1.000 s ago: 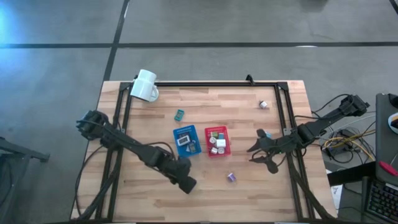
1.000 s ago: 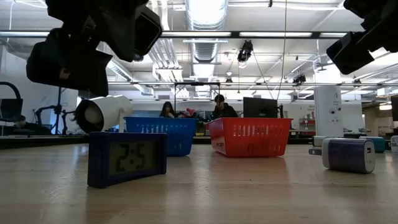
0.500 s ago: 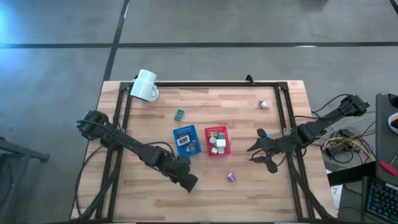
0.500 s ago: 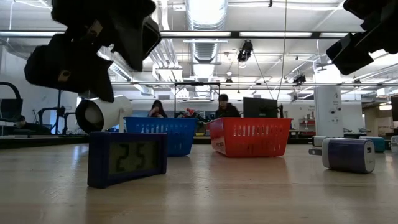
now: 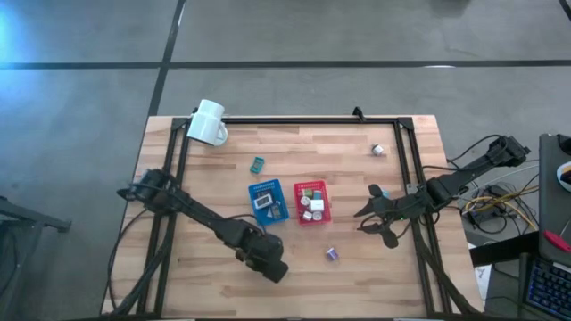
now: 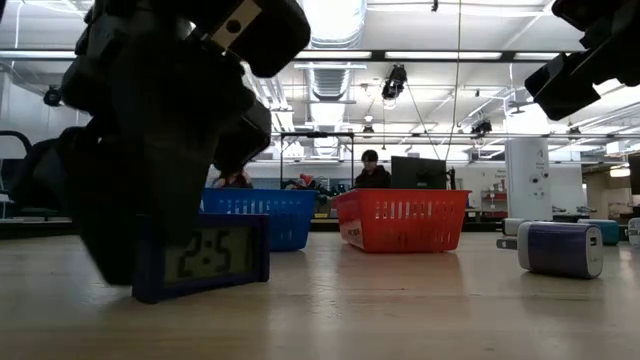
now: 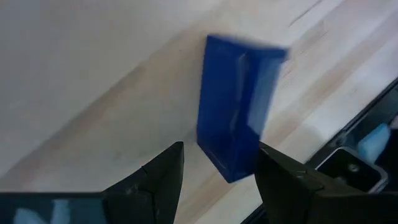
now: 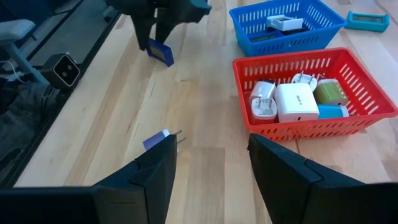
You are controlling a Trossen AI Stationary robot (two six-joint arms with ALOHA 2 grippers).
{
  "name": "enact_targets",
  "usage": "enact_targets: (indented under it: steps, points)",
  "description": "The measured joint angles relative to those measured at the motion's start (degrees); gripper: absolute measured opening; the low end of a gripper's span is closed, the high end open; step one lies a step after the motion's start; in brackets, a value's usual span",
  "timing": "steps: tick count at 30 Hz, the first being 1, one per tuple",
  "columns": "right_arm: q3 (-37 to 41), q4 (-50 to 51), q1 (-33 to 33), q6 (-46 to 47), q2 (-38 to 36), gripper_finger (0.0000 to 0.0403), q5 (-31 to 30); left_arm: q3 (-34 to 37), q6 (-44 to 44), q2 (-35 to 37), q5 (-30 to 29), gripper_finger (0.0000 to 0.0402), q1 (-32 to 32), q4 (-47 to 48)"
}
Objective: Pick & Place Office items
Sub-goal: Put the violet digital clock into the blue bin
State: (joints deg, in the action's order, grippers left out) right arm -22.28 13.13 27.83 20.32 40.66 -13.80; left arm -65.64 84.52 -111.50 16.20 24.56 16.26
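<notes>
Left gripper (image 7: 217, 165) seemingly astride blue clock (image 7: 239, 109)

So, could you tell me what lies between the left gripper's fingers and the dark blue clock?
Only bare wooden table, in the left wrist view, separates the left gripper from the dark blue clock.

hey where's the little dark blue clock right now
The dark blue clock stands upright near the table's front edge, straddled by the open left gripper, in front of the blue basket.

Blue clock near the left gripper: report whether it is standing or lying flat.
Standing. The blue clock rests on its edge on the table, digits facing the low camera; the open left gripper sits just over it, not yet gripping.
</notes>
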Motion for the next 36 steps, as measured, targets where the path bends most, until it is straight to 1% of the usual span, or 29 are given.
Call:
enact_targets:
  steps: [3,7,15,22,24,29,36]
  points:
    - [0.02,-0.02,-0.01,-0.39,0.0,0.0194,-0.02,-1.58,-1.16,-1.72,1.75,0.0192,0.03,0.0]
    - [0.02,-0.01,0.0,-0.64,0.0,0.0194,-0.28,-3.25,-3.28,-2.88,1.95,0.0181,-0.11,-0.12]
    - [0.02,-0.05,0.0,-0.64,0.0,0.0194,-0.33,-3.55,-4.6,-2.03,0.23,0.0139,-0.98,0.1]
    - [0.04,-0.09,0.0,-0.62,0.0,0.0194,-0.37,-3.53,-4.64,-1.97,-0.12,0.012,-1.52,0.56]
    - [0.04,-0.07,0.0,-0.64,0.0,0.0194,-0.37,-3.51,-4.82,-1.97,-0.32,0.0109,-1.64,0.61]
    - [0.04,-0.09,0.0,-0.64,0.0,0.0194,-0.5,-3.48,-7.29,-1.97,-0.67,0.0062,-1.77,0.61]
    - [0.04,-0.3,-0.02,-0.8,0.0,0.0194,-1.4,-3.46,-14.99,-1.96,-2.52,0.0061,-2.78,-0.09]
